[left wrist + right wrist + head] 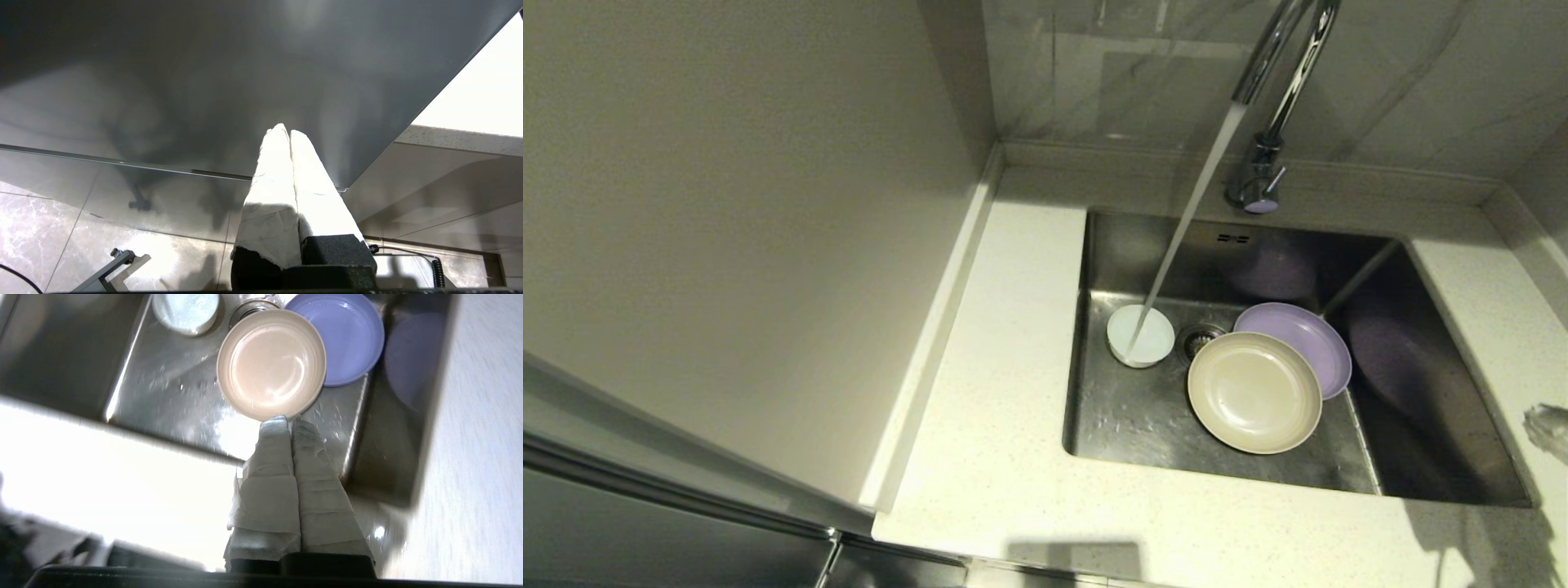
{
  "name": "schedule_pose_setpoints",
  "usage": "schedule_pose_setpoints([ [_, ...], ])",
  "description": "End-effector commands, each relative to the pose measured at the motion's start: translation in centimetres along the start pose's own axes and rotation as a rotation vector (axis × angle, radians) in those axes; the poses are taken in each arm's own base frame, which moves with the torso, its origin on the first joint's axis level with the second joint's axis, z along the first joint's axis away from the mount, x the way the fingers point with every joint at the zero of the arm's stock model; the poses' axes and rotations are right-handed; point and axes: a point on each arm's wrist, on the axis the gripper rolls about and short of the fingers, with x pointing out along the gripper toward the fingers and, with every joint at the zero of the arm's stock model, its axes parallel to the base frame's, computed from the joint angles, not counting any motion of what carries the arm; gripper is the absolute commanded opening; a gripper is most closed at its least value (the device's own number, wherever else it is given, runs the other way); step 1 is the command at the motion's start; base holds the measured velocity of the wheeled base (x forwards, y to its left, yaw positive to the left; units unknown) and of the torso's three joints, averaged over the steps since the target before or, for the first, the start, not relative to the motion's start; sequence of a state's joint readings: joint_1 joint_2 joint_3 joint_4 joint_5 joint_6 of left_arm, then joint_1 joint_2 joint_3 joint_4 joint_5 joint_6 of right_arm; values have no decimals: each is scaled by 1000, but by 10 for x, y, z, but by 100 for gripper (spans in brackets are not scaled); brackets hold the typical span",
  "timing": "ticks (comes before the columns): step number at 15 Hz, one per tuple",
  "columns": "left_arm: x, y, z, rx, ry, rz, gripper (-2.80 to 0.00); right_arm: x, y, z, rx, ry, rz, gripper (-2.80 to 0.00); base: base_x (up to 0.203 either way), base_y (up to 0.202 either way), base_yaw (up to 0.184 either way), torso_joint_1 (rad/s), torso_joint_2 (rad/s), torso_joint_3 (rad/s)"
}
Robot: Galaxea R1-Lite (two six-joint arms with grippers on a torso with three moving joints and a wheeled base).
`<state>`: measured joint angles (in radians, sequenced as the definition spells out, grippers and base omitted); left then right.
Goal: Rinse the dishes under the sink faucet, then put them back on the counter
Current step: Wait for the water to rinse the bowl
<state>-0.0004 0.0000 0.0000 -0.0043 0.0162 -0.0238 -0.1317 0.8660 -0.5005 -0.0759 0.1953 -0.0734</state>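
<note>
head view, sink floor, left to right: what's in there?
White bowl under the running water, then drain strainer, then beige plate, then lilac plate, partly covered by the beige one and reaching furthest right.

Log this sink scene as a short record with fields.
water: running from the faucet into the white bowl
sink: holds all three dishes
beige plate: lies over the near edge of the purple plate
drain: between bowl and plates
counter: no dishes on it
right gripper: shut, holding nothing, beside the sink's right edge
left gripper: shut, parked above counter level
</note>
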Motion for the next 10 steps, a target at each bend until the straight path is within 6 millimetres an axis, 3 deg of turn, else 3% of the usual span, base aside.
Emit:
schedule_pose_setpoints([
  [1,0,0,0,-1,-2,1,-280,-52,14,-55,-60,-173,-12,-280,0,0,0,0,0,0],
  [4,0,0,0,-1,-2,1,-280,-57,19,-121,-98,-187,-35,-280,0,0,0,0,0,0],
  [5,0,0,0,-1,-2,1,-280,-56,18,-133,-95,-170,-62,-280,0,0,0,0,0,0],
  [10,0,0,0,-1,-2,1,-280,-74,19,-158,-70,-282,-65,-280,0,0,0,0,0,0],
])
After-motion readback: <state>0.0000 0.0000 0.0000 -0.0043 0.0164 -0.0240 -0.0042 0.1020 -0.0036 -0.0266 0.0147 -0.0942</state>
